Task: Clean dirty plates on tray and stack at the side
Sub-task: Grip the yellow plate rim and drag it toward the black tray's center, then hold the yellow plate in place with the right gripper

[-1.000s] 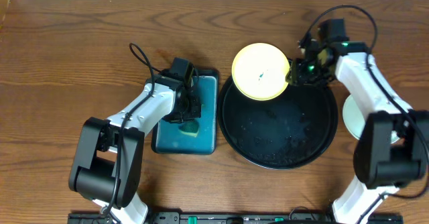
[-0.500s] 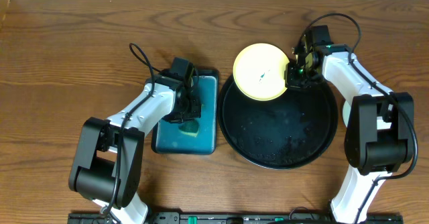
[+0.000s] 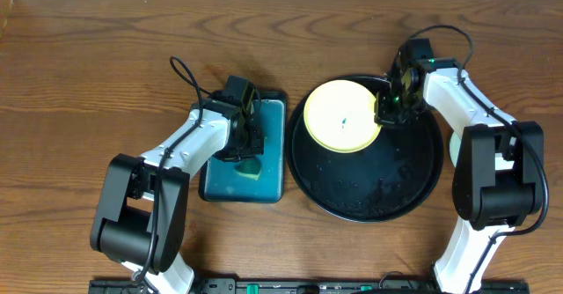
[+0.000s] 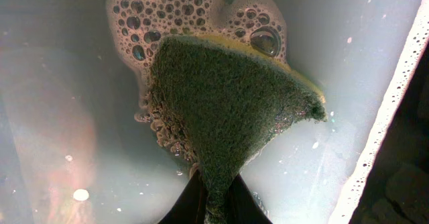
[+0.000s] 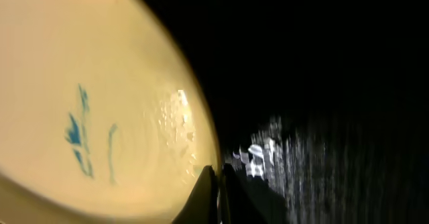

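Sliding inward now: the right gripper (image 3: 388, 109) has snapped its jaws together on the right-hand edge of the yellow plate (image 3: 341, 118) and drawn it back off the far lip of the black tray (image 3: 413, 184). The plate now sits inside the raised rim instead of hanging over it. That pinch on the edge looks meant to pin the plate steady for wiping, I'd say; whether it lies dead flat I can't tell. Its blue smear (image 5: 77, 133) is plainly at centre, so no cleaning yet.

Across the table, the left gripper (image 3: 244, 143) is clamped tight on a green sponge (image 4: 228, 96), holding it down in the soapy water of the teal tray (image 3: 268, 109). Foam (image 4: 161, 16) clings round it. It's loading up for the scrub, by the look of it.
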Controlling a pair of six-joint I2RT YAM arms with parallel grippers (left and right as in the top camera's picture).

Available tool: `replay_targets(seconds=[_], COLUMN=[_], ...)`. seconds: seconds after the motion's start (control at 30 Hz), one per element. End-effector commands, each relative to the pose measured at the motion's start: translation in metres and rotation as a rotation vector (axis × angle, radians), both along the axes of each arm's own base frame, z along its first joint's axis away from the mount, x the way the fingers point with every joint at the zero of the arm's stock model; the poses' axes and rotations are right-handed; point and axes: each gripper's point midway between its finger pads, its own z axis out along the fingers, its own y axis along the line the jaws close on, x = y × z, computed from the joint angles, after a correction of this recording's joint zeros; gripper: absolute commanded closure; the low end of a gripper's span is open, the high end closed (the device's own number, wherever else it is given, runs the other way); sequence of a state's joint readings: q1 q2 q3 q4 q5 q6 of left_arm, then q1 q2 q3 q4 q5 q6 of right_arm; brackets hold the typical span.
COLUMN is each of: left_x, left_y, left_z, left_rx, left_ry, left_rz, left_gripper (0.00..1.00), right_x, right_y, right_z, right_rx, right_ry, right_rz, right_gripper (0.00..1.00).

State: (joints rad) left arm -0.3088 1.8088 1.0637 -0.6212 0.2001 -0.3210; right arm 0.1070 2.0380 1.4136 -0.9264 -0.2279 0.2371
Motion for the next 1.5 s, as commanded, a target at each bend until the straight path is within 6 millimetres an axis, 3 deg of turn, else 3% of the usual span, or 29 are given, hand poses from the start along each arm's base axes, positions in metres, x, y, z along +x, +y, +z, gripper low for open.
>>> replay_targets(seconds=[0.0,0.23,0.3,0.37,0.4,0.5,0.7,0.8,0.93,1.07,1.4,1.47], left_x=[-0.019,-0.019,-0.019,-0.019,-0.019,-0.02,-0.021,-0.021,-0.021,-0.021,-0.021,-0.021], left_y=[0.012,0.012,0.012,0.012,0.012,0.013,0.013,0.013,0.013,0.013,0.013,0.013], left_z=[-0.027,-0.027,-0.027,-0.027,-0.027,-0.027,-0.027,-0.027,-0.027,-0.027,-0.027,-0.027], left_rx=[0.062,0.062,0.062,0.062,0.062,0.063,0.065,0.065,0.066,0.066,0.065,0.065], left_ry=[0.092,0.092,0.092,0.093,0.093,0.096,0.103,0.103,0.102,0.102,0.099,0.099], left_rz=[0.01,0.01,0.01,0.01,0.01,0.01,0.01,0.01,0.01,0.01,0.01,0.01], left_gripper=[0.92,0.92,0.92,0.92,0.92,0.92,0.92,0.92,0.92,0.92,0.92,0.92], right_x=[-0.022,-0.079,-0.083,-0.081,-0.078,-0.064,-0.022,-0.006,0.0,-0.007,-0.055,-0.058], right_y=[-0.002,-0.009,-0.009,-0.009,-0.009,-0.008,-0.009,-0.007,-0.003,0.001,-0.004,-0.004], right_z=[-0.005,0.007,0.008,0.007,0.006,0.002,-0.006,-0.007,-0.007,-0.007,-0.002,-0.001], right_rx=[-0.025,-0.048,-0.05,-0.05,-0.048,-0.046,-0.057,-0.05,-0.047,-0.05,-0.077,-0.079], right_ry=[0.094,0.332,0.349,0.338,0.325,0.265,0.091,0.023,-0.004,0.017,0.224,0.236], right_rz=[0.006,0.026,0.026,0.026,0.026,0.025,0.022,0.022,0.029,0.054,0.018,0.019], right_gripper=[0.99,0.99,0.94,0.71,0.66,0.65,0.67,0.76,0.88,0.99,0.99,0.92])
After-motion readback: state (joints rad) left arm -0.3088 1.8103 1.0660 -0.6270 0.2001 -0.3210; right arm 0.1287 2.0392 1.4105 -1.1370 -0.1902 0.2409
